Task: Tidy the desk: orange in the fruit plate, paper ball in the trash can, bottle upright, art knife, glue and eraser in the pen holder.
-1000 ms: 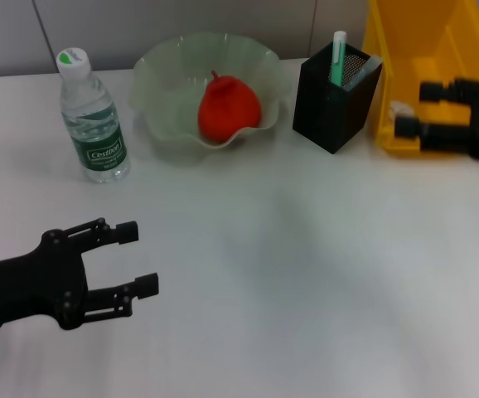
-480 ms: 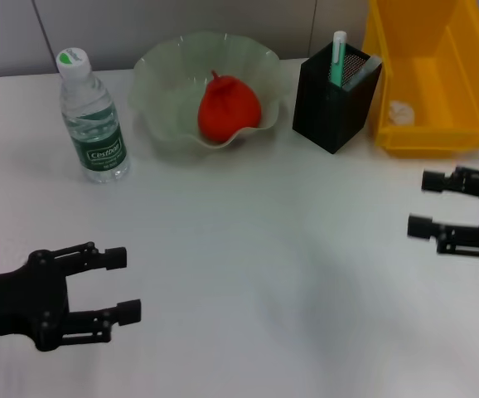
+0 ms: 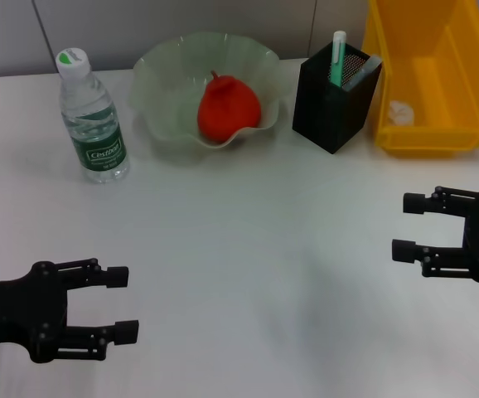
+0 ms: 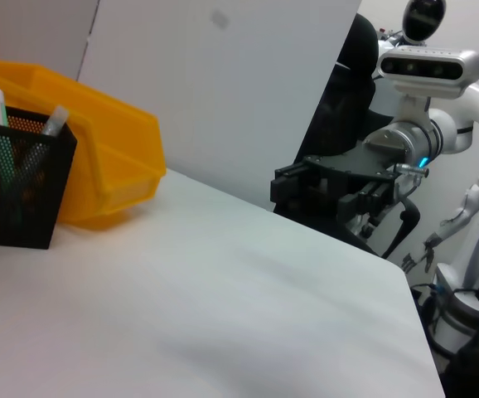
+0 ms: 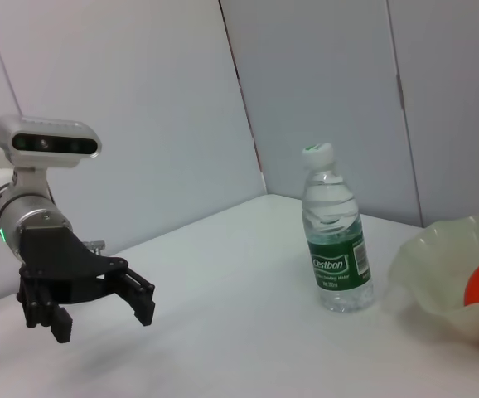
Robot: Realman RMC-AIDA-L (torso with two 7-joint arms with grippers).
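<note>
The fruit plate [image 3: 202, 87], a pale green wavy-rimmed bowl, holds the orange [image 3: 228, 108]. The black mesh pen holder [image 3: 336, 99], just beside the plate, contains a green-and-white glue stick [image 3: 337, 56] standing upright and a grey item leaning against its rim, too small to identify. The yellow bin serving as trash can [image 3: 428, 75] stands next to the pen holder and holds the white paper ball [image 3: 400, 111]. The water bottle [image 3: 93, 118] stands upright with cap on, beside the plate on its other side.

All items rest along the far edge of a white desk [image 3: 256, 249], backed by grey wall panels [image 5: 306, 75].

The left gripper [image 3: 122, 304] hovers over the near left area of the desk, fingers spread apart, holding nothing. The right gripper [image 3: 407, 226] hovers over the right side, in front of the trash can, fingers likewise parted and empty.

Compared with the previous frames, the right gripper has withdrawn from above the trash can toward the near edge, and the left gripper has moved lower and nearer; the containers are unchanged
</note>
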